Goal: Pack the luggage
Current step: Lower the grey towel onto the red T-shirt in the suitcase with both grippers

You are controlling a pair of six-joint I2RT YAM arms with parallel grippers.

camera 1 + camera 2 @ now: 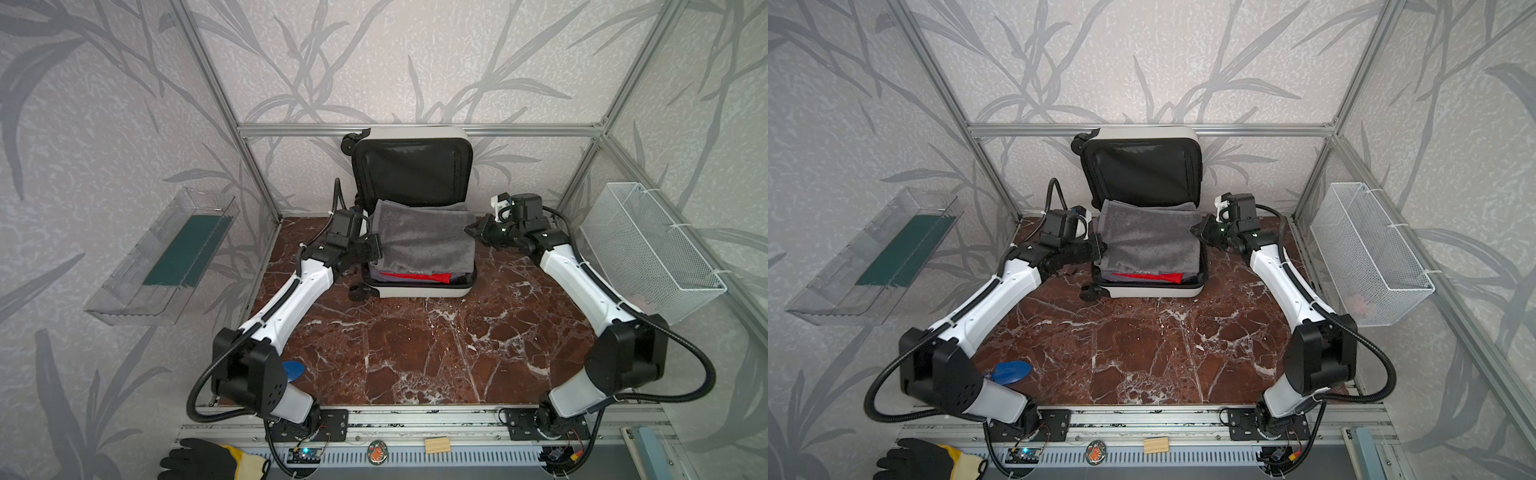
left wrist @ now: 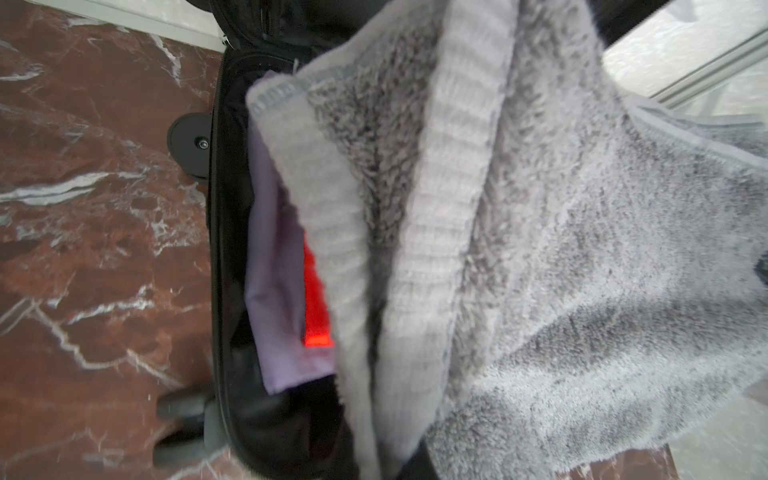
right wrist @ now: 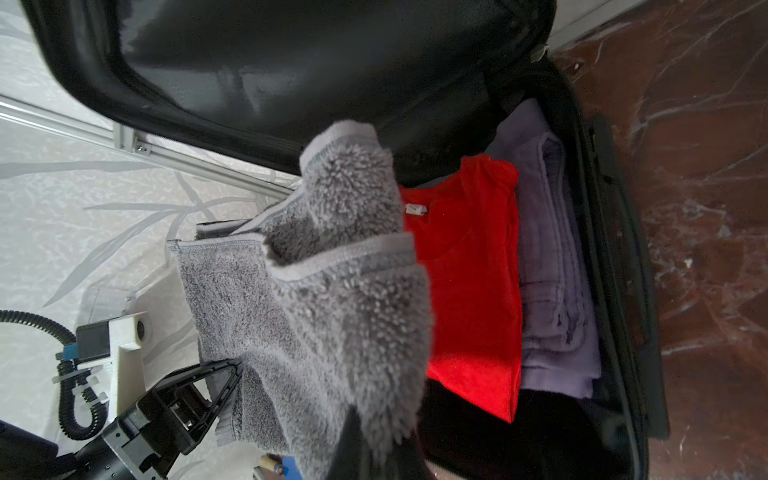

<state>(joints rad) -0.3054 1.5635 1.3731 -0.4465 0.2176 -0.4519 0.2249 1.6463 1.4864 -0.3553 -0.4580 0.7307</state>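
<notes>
The left gripper is clenched on the left edge of a fluffy grey towel spread over the small white hard-shell suitcase. The suitcase lies open, lid upright, at the far middle of the brown marble tabletop. The right gripper pinches the towel's right edge.

Robot lab cell (aluminium frame, wallpapered panels).

Red-brown marble tabletop, open white luggage at back, blue object front left
</notes>
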